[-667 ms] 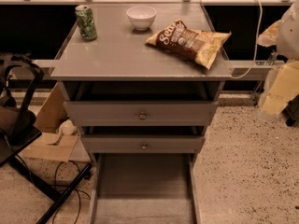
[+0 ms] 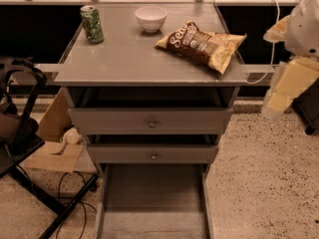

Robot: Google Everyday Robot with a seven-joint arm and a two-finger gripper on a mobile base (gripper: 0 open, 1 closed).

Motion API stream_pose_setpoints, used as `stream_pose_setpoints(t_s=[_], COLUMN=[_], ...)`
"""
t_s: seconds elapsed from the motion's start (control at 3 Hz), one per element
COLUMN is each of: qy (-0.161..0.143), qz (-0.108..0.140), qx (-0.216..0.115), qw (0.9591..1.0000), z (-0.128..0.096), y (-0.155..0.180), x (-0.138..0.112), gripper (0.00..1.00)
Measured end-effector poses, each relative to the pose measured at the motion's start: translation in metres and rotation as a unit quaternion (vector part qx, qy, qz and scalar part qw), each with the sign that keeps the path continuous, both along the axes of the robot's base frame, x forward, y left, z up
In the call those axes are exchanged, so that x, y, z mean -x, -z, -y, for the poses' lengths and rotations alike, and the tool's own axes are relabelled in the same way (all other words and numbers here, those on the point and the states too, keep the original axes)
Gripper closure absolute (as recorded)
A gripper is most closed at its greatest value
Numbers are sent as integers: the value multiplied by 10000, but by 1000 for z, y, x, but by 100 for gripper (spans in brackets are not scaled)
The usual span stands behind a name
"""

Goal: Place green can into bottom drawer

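Observation:
The green can [image 2: 92, 24] stands upright at the back left corner of the grey cabinet top [image 2: 134, 59]. The bottom drawer [image 2: 152, 203] is pulled out toward me, a shallow grey tray with nothing in it. My gripper [image 2: 281, 91] is blurred at the right edge, off the cabinet's right side well above tabletop height. It is far from the can and holds nothing that I can see.
A white bowl [image 2: 150, 18] sits at the back middle of the top and a brown chip bag [image 2: 202, 44] at the right. Two upper drawers with round knobs [image 2: 152, 124] are slightly open. A black chair [image 2: 20, 133], cardboard [image 2: 50, 148] and cables [image 2: 70, 188] are on the left floor.
The arm at the right edge has edged a little to the left. The can, bowl, bag and drawers have not moved.

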State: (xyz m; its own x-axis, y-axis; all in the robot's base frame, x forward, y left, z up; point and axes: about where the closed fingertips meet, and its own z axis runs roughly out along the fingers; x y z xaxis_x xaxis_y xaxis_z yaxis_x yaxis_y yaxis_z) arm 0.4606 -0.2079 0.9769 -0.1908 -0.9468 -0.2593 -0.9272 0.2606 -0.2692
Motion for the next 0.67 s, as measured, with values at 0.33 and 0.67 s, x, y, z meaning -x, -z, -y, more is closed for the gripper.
stream_pose_setpoints(t_s=[0.33, 0.67], qy=[-39, 136], qz=[426, 910], qx=[-969, -1986], qw=[9944, 9758], z=[-27, -59], y=[-2, -11], x=[-65, -122], gripper=[0, 0])
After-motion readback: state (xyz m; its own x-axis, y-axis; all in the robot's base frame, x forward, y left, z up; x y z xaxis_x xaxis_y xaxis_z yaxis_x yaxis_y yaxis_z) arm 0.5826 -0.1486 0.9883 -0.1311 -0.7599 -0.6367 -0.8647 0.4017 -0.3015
